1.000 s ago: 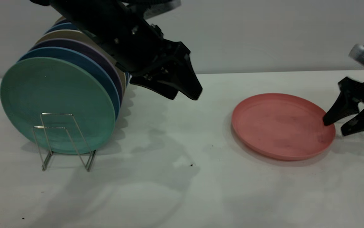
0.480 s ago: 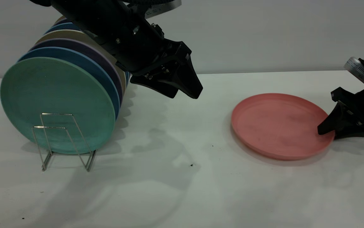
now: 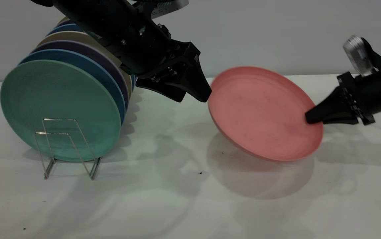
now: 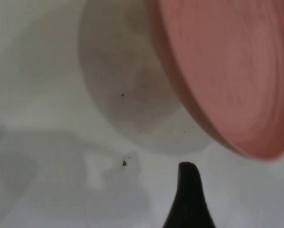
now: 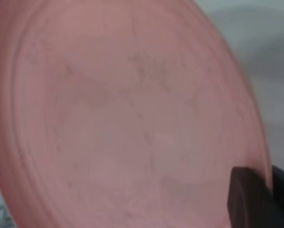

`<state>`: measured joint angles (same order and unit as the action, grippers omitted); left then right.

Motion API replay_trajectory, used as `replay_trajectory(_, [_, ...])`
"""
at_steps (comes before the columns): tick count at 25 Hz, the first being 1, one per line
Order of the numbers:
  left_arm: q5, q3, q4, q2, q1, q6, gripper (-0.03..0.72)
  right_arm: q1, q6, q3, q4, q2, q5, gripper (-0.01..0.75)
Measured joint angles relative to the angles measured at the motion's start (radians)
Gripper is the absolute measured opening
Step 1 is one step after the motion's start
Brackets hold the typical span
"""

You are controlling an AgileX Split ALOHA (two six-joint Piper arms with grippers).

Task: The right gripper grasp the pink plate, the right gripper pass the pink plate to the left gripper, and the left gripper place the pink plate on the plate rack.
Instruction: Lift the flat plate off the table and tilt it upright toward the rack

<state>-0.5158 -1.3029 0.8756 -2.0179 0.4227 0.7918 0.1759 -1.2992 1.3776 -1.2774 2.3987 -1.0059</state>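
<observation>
Pink plate [image 3: 263, 113] (round, matte) hangs tilted in right pincer [image 3: 309, 118].

The plate [image 3: 263, 113] hangs tilted above the worktop [image 3: 190, 199], its rim clamped in the right end effector [image 3: 311, 118], its far edge just beside the left end effector [image 3: 193, 96], behind which stands the rack [image 3: 67, 146].

Pink plate [image 3: 263, 113] tilted, lifted off table; plate rack [image 3: 67, 146] well apart.
</observation>
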Motion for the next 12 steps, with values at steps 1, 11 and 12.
replay_trajectory(1, [-0.003, 0.000, 0.000, 0.000, -0.001, -0.001, 0.590, -0.004, -0.004, 0.000, -0.003, -0.004, -0.006, 0.016])
replay_trajectory(11, [0.097, 0.000, 0.111, -0.022, 0.001, -0.025, 0.590, -0.008, -0.031, 0.001, -0.050, -0.011, -0.056, 0.016])
replay_trajectory(12, [0.097, 0.000, 0.120, -0.026, 0.002, -0.025, 0.590, -0.011, -0.038, 0.001, -0.050, -0.011, -0.061, 0.016])
